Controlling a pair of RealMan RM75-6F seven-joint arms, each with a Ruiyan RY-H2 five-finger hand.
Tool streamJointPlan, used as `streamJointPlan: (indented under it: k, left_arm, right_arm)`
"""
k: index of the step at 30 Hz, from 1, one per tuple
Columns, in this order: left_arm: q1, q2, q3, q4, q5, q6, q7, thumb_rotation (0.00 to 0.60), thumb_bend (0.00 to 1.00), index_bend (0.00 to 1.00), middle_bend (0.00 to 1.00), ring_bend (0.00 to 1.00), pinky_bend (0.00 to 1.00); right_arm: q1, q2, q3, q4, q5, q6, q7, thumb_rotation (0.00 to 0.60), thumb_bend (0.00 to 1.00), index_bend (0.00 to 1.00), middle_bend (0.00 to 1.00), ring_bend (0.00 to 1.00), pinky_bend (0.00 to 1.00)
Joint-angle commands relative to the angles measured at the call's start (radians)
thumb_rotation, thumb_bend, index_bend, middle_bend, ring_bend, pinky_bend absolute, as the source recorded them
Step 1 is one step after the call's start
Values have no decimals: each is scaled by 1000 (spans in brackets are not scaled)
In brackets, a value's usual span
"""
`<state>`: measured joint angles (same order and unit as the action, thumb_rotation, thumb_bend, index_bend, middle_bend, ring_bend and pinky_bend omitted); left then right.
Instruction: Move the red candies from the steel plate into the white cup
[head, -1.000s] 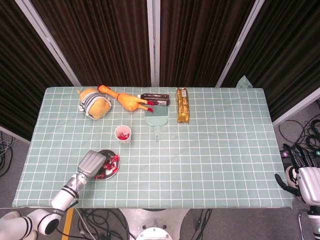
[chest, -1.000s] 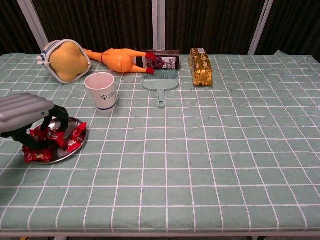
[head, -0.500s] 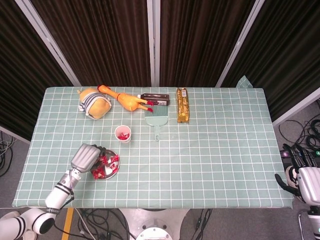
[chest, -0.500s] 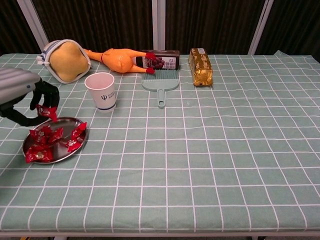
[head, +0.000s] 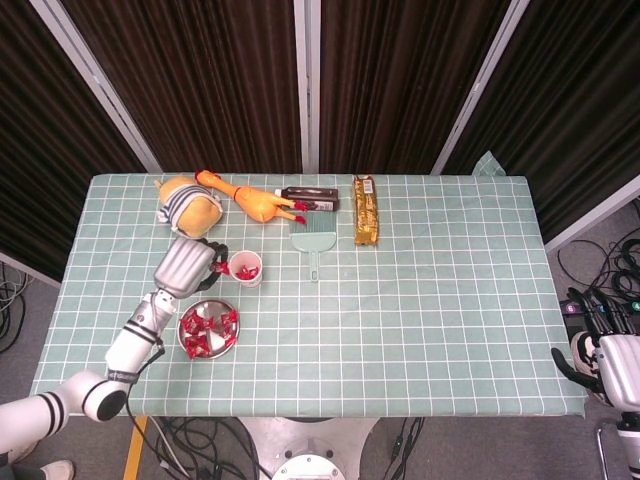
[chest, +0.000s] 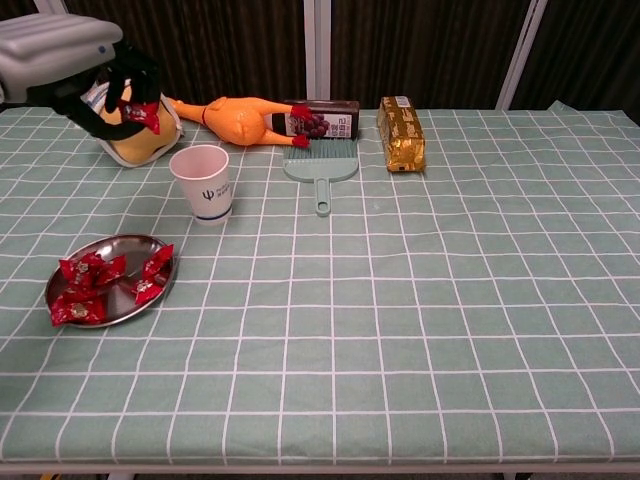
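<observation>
Covering the whole work area, the table (head: 430, 300) wears a green checked cloth, and every place below is given relative to the cup (chest: 202, 182), which stands upright near the far left part so candy can drop straight into its open mouth. Behind it along the far edge lie a round plush toy (chest: 130, 128), a rubber chicken (chest: 232, 118), a dark box (chest: 325, 118), a gold packet (chest: 401, 132) and a small brush (chest: 321, 165), all apart from the cup and out of the working path. Nearer the robot than the cup, slightly to its left, sits the plate (chest: 112, 305), with several red candies (chest: 92, 285) heaped on it. Raised above and just left of the cup, the left hand (chest: 95, 75) curls its dark fingers (chest: 128, 82) inward, pinching one candy (chest: 142, 113) at the tips, a hold that looks suited to a release over the cup's mouth. Some red already shows inside the cup from the head view. Far to the right of the cup, off the table edge, the right hand (head: 610, 362) waits raised; I cannot tell how its fingers lie.
</observation>
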<state>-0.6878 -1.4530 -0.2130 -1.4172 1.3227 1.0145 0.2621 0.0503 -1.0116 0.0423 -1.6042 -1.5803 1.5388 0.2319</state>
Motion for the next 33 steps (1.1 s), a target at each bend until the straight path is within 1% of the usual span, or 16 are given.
streamJointPlan:
  k: [1, 7, 12, 15, 19, 21, 24, 27, 29, 33]
  left_arm:
    - [-46, -40, -23, 41, -37, -47, 21, 600, 444, 674, 654, 605, 801]
    - [-104, -96, -37, 106, -88, -103, 53, 600, 442, 665, 647, 597, 788]
    - [-125, -118, -30, 137, -128, -128, 90, 600, 438, 649, 626, 561, 734]
    - [-129, -117, -21, 134, -154, -139, 113, 600, 436, 633, 610, 537, 708]
    - [-129, -111, -14, 112, -186, -141, 134, 600, 428, 559, 547, 444, 654]
    - [-128, -111, -10, 108, -190, -134, 143, 600, 424, 493, 484, 372, 623]
    - [-129, -108, -4, 98, -201, -127, 158, 600, 419, 410, 406, 299, 589]
    - [-131, -106, -2, 89, -210, -124, 163, 600, 417, 355, 371, 271, 555]
    - [-134, -102, 1, 80, -217, -125, 170, 600, 416, 338, 353, 257, 541]
    - [-129, -92, 0, 58, -213, -98, 169, 600, 416, 335, 350, 256, 539]
  right_arm:
    - [0, -1, 0, 2, 2, -2, 1, 600, 249, 0, 162, 0, 103]
    - [3, -1, 2, 5, 6, -7, 1, 600, 249, 0, 162, 0, 103]
    - [1, -2, 2, 7, 10, -7, 4, 600, 248, 0, 162, 0, 103]
    - [-1, -3, 2, 10, 12, -5, 7, 600, 248, 0, 162, 0, 103]
    - [-1, -4, 1, 10, 11, -6, 9, 600, 249, 0, 162, 0, 103]
    - [-2, -5, 1, 11, 11, -4, 9, 600, 248, 0, 162, 0, 105]
    - [-3, -4, 2, 12, 13, -3, 9, 600, 249, 0, 162, 0, 106]
    - [-4, -4, 2, 12, 13, -2, 9, 600, 250, 0, 162, 0, 107]
    - [-4, -5, 2, 12, 13, -3, 9, 600, 250, 0, 162, 0, 108]
    - [-4, -5, 4, 12, 15, -3, 9, 600, 249, 0, 162, 0, 108]
